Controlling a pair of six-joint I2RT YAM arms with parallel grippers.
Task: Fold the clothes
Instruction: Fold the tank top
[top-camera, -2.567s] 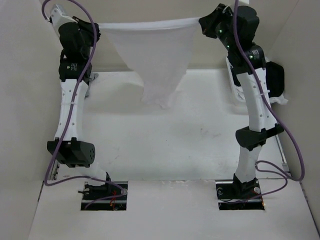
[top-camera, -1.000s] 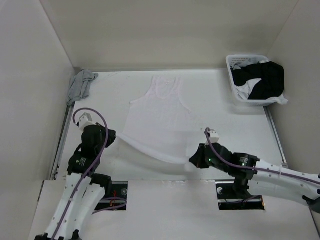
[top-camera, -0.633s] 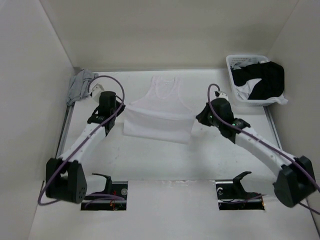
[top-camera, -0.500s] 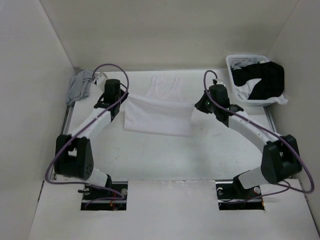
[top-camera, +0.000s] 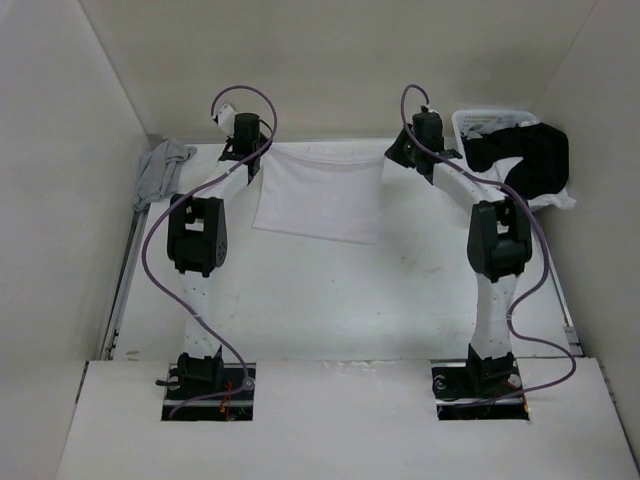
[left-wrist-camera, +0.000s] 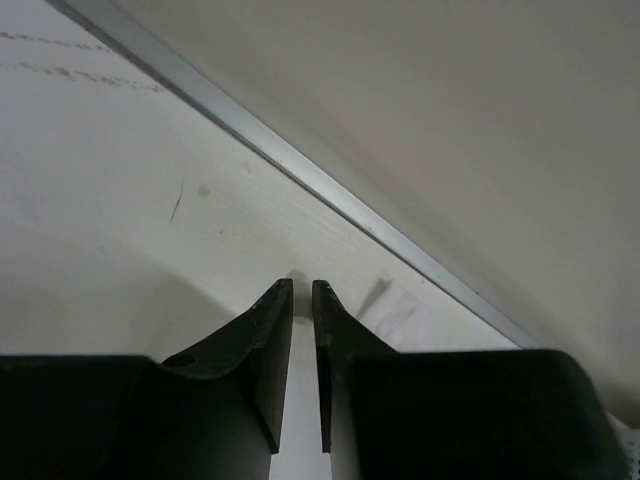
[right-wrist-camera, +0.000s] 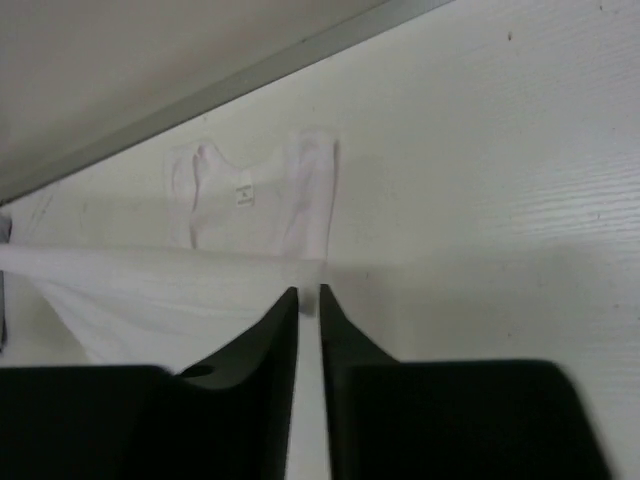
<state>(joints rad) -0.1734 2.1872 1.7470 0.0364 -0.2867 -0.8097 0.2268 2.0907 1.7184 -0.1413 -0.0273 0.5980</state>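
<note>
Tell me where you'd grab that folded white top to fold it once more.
Probably the two left corners of the tank top, pinched from above. It is doubled into a wide rectangle with free, thin side edges, so that edge could be carried across to the right.

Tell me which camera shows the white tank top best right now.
Top external: it shows the whole white tank top, folded over, its far edge stretched between the left gripper and right gripper. Right wrist shows only the straps and a taut band; left wrist, just a small scrap.
</note>
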